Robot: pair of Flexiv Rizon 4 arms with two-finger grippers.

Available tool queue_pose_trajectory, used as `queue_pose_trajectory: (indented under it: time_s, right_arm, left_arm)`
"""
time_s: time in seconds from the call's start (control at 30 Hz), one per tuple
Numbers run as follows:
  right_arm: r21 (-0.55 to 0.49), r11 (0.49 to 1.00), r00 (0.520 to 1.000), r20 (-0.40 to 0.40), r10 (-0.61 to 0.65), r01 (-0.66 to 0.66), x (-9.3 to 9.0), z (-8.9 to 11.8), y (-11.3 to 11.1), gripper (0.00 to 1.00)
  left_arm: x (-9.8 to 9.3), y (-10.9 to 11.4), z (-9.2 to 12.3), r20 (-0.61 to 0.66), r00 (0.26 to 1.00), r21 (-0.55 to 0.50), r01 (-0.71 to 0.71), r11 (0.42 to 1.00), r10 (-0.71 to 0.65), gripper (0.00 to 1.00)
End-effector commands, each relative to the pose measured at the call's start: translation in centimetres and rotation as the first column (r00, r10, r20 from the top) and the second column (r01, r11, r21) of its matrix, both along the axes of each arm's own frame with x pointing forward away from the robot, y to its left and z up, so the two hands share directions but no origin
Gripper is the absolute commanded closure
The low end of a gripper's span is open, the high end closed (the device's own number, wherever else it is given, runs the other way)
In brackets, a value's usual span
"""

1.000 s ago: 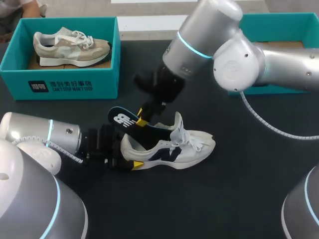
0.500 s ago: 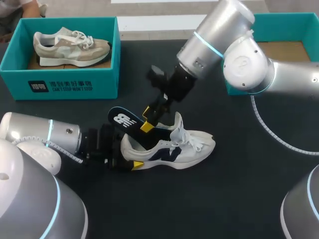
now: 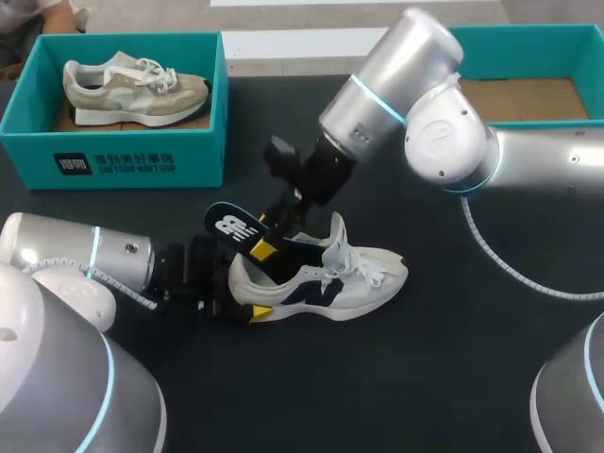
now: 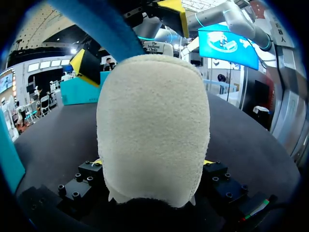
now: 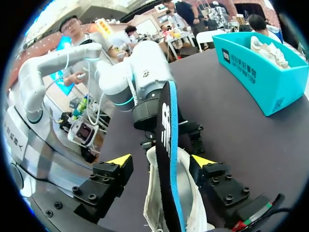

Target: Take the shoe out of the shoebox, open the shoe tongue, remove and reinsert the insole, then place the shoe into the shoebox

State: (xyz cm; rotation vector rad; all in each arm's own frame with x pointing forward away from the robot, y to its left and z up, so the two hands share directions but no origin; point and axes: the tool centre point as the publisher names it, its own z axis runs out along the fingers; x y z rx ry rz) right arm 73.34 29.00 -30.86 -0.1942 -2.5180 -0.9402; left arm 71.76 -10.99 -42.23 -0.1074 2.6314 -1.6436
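Two shoes [image 3: 359, 278] [image 3: 132, 90], two shoeboxes [image 3: 113, 160] [image 3: 528, 42], one insole [image 3: 231, 226]

Black desk [image 3: 444, 377] all round, dark and matte. On it, the white sneaker [image 3: 326, 278]: navy side panel, white laces, and a cream, fuzzy heel in the left wrist view. The insole [image 3: 234, 229] is black on top with a white logo, bright blue along its edge. Yellow tips on the black right gripper [image 3: 264, 236], yellow again on the left gripper [image 4: 152, 162]. Left arm [image 3: 104, 255] and right arm [image 3: 528, 160] are silver-grey with glowing cyan rings. 2 teal boxes: the left shoebox [image 3: 189, 156] holds a beige sneaker [image 3: 137, 87] with pale grey panels and white laces, while the right shoebox [image 3: 528, 38] shows a brown cardboard floor.
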Motion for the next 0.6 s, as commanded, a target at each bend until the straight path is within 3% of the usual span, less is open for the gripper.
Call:
queue_pose_trajectory:
  time_s: [0.03,0.4,0.6]
  right_arm:
    - [0.002,1.000,1.000,-0.001,0.004,-0.004,0.1,-0.3,0.3,1.00]
    - [0.015,1.000,1.000,-0.014,0.009,-0.009,0.3,0.4,0.5,1.00]
    - [0.078,0.997,1.000,-0.015,-0.011,0.012,0.6,1.1,0.9,1.00]
  left_arm:
    - [-0.2,-0.1,-0.4,0.002,1.000,0.001,-0.003,1.000,0.003,1.00]
    - [-0.2,-0.1,-0.4,0.002,1.000,0.001,-0.003,1.000,0.003,1.00]
    - [-0.2,-0.1,-0.4,0.002,1.000,0.001,-0.003,1.000,0.003,1.00]
